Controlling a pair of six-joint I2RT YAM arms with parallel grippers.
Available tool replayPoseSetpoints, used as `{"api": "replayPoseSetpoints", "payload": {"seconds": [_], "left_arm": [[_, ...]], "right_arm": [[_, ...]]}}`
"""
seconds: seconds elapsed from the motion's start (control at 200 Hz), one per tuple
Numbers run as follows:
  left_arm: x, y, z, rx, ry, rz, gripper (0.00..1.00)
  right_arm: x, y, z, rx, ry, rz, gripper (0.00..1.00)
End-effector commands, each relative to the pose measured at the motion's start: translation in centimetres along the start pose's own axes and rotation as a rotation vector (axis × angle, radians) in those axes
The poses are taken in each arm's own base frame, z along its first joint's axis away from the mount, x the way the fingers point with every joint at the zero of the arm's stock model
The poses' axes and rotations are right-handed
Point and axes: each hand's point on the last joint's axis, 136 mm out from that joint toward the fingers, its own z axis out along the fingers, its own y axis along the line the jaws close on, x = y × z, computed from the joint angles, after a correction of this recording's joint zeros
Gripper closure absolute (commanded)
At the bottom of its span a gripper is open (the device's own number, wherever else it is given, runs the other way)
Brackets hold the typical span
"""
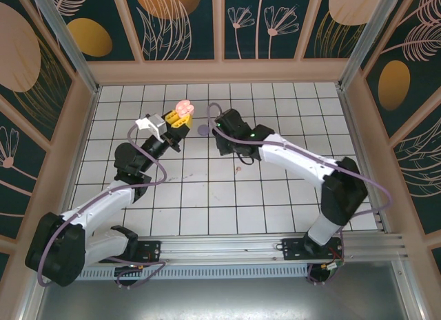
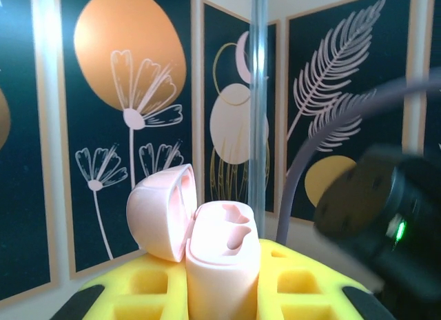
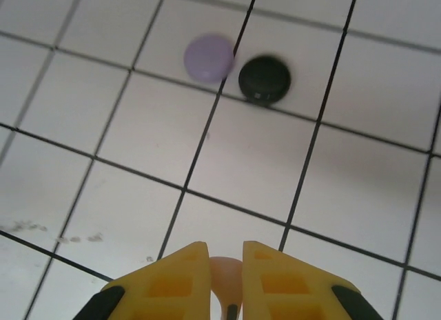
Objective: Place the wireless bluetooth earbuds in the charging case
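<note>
- The left fingers [image 2: 141, 284] are closed on the pink charging case [image 2: 222, 265], which stands upright between them.
- The case lid [image 2: 160, 211] is hinged open to the left, and a moulded recess shows in the top face of the case.
- The right fingers [image 3: 176, 282] are closed on a pale pink earbud [image 3: 225, 273], pinched between the yellow pads above the white tiled worktop [image 3: 103, 127].
- A lilac rounded item [image 3: 209, 57] and a black rounded item [image 3: 264, 79] lie just beside each other on the worktop, ahead of the right fingers. I cannot tell what kind of item they are.
- In the top external view the two arm tips are near each other, towards the far side of the worktop.
</note>
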Motion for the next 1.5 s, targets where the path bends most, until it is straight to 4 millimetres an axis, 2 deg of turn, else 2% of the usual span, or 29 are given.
{"api": "replayPoseSetpoints", "payload": {"seconds": [0.0,0.175,0.3,0.45,0.606,0.761,0.961,1.261,1.496], "left_arm": [[0.1,-1.5,-0.2,0.09,-0.014,0.074,1.0],[0.8,-2.5,-0.3,0.149,-0.008,0.095,1.0],[1.5,-2.8,-0.1,0.172,0.015,0.109,1.0],[3.3,-3.8,0.4,0.232,0.085,0.133,1.0],[5.0,-4.7,1.1,0.303,0.159,0.126,1.0],[5.5,-5.7,1.6,0.363,0.174,0.104,1.0],[5.5,-6.5,2.1,0.403,0.177,0.094,1.0],[5.0,-6.8,2.2,0.417,0.164,0.091,1.0],[4.7,-6.9,2.2,0.416,0.158,0.093,1.0]], "right_arm": [[-4.0,-0.9,-4.7,0.027,-0.144,0.046,0.86],[-8.5,-1.1,-10.7,-0.017,-0.33,0.074,0.86],[-11.1,-0.2,-15.1,-0.106,-0.466,0.063,0.85],[-12.7,1.5,-19.2,-0.246,-0.597,0.023,0.83],[-13.0,3.3,-21.1,-0.362,-0.655,-0.014,0.83],[-12.3,5.1,-21.3,-0.425,-0.667,-0.066,0.83],[-10.7,6.6,-19.6,-0.445,-0.63,-0.108,0.84],[-9.3,7.3,-16.8,-0.432,-0.565,-0.114,0.85],[-8.3,7.6,-15.5,-0.432,-0.529,-0.115,0.85]]}}
